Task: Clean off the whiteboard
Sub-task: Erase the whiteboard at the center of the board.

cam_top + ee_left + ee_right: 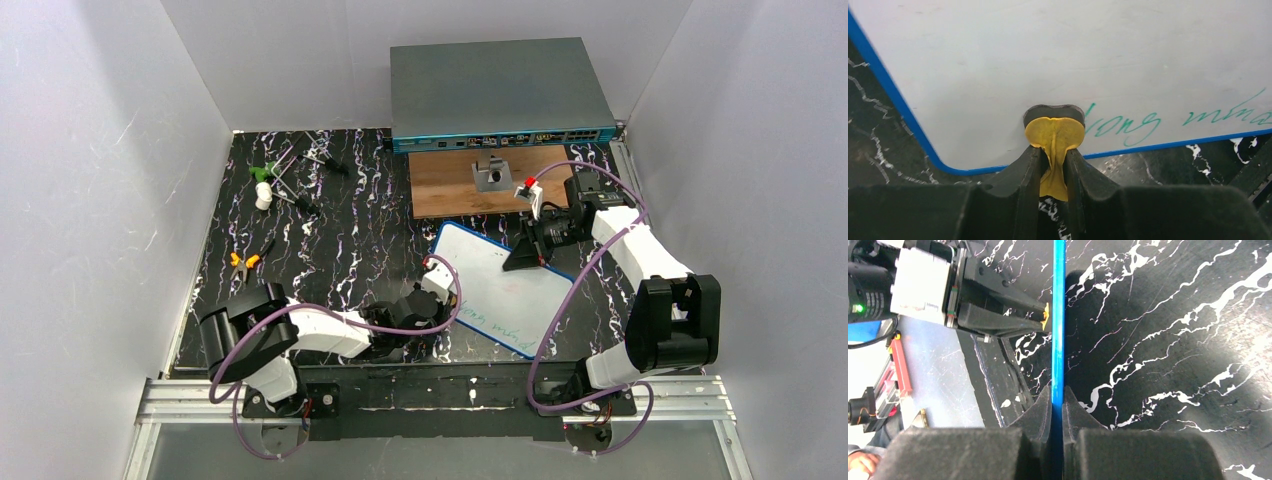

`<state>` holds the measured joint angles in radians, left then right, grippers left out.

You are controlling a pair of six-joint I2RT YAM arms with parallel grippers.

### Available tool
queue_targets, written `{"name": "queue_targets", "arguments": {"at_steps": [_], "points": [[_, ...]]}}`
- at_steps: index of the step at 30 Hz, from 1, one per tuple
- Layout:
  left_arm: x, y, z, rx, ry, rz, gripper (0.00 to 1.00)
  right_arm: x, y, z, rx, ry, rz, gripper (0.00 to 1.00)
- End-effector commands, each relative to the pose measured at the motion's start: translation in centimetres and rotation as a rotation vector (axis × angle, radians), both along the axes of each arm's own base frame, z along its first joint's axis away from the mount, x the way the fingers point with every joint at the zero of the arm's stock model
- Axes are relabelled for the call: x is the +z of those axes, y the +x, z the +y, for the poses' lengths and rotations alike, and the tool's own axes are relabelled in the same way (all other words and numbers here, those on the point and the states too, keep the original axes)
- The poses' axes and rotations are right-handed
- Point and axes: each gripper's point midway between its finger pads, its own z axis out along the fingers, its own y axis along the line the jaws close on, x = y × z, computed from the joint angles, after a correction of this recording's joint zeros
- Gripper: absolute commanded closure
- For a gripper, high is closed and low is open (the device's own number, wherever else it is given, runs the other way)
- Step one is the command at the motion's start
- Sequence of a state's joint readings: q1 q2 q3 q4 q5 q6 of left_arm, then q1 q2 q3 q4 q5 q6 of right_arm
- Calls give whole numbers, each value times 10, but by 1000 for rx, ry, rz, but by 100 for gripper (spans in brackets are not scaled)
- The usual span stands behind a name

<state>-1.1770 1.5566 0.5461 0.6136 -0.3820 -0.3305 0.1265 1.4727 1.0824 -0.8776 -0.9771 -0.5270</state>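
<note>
The small white rectangular whiteboard [480, 272] with a thin blue rim is found on the black white-veined mat [330, 230], apparently tipped up at its far side; how steeply cannot be told. That far rim is clamped between the closed fingers of the right gripper [527, 255] and is seen edge-on in the right wrist view. At the board's near-left corner the left gripper [432, 292] is pinched tight on a small folded yellow cloth [1054, 137], which is pressed against the white face just inside the near rim.

A line of green handwriting [1128, 125] is left along the board's near long rim. It starts beside the cloth and runs away from the left gripper toward the board's near-right corner. The rest of the face looks wiped. The next stroke is judged to call for the cloth to be drawn along that rim, parallel to the board's long axis, while the board is steadied at its far rim.
</note>
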Motion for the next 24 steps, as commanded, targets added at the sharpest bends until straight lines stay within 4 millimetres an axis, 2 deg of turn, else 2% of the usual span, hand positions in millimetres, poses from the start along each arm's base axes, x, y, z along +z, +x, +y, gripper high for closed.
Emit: {"name": "queue_targets", "arguments": {"at_steps": [1, 3, 5, 12, 15, 19, 21, 24], "points": [[5, -13, -44, -134, -23, -7, 100, 18, -17, 12, 30, 88, 65, 99], [4, -16, -51, -146, -14, -2, 100, 18, -17, 11, 30, 87, 65, 99], [4, -13, -45, -105, -21, -5, 100, 18, -17, 11, 30, 86, 63, 99], [11, 22, 29, 235, -13, -48, 100, 18, -17, 12, 31, 88, 62, 99], [8, 28, 47, 289, -8, -20, 100, 18, -17, 11, 30, 87, 62, 99], [-1, 23, 45, 238, 21, 19, 100, 17, -17, 11, 31, 85, 62, 99], [-5, 18, 39, 193, 23, 38, 100, 17, -18, 11, 31, 85, 61, 99], [-6, 6, 19, 72, -6, 54, 100, 17, -18, 11, 32, 86, 59, 99]]}}
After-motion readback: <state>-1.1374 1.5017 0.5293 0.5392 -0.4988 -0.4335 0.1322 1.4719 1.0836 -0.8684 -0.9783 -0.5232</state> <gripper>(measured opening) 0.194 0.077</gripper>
